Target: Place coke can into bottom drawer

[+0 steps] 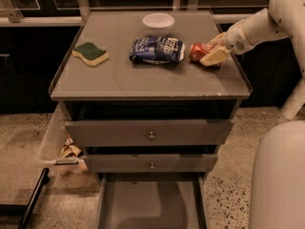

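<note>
The coke can (197,51), red with silver ends, lies on its side on the right part of the grey cabinet top (143,78). My gripper (208,50) reaches in from the right on the white arm and is closing, with one cream finger (213,57) in front of the can's right end and the other behind it. The can rests on the top. The bottom drawer (151,202) is pulled out below the two upper drawers, and its grey tray holds nothing that I can see.
A blue-and-white snack bag (157,49) lies just left of the can. A white bowl (158,21) stands at the back and a green sponge (90,53) at the left. The robot's white body (279,175) fills the lower right. Litter (69,150) lies in a clear bin at the left.
</note>
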Tool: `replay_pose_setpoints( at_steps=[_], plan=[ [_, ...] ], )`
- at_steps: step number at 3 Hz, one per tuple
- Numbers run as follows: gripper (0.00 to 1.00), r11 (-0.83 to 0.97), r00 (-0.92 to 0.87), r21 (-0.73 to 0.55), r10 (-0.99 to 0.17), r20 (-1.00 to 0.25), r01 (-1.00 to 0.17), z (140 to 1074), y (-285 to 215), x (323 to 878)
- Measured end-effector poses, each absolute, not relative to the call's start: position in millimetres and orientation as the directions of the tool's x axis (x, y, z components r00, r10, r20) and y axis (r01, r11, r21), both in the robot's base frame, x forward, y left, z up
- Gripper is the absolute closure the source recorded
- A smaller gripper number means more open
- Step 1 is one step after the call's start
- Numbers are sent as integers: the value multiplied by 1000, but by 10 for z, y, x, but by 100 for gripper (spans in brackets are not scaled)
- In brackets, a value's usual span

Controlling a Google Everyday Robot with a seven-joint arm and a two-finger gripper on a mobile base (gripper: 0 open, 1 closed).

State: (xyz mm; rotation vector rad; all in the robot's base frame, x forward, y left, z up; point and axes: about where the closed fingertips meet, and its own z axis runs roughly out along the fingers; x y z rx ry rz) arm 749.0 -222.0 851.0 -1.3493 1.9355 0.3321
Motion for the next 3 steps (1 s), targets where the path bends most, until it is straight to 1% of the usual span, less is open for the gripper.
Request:
replay_pose_setpoints(
  at_steps=[1, 2, 3],
  plan=[
    [100, 410, -179, -179, -694, -698, -894, 8496, -2239, 7428],
    [100, 403, -169, -183, -692, -702, -897, 8553, -2251, 7377],
    [100, 354, -104, -223, -706, -700, -908, 8738, -2260, 7113]
  ],
)
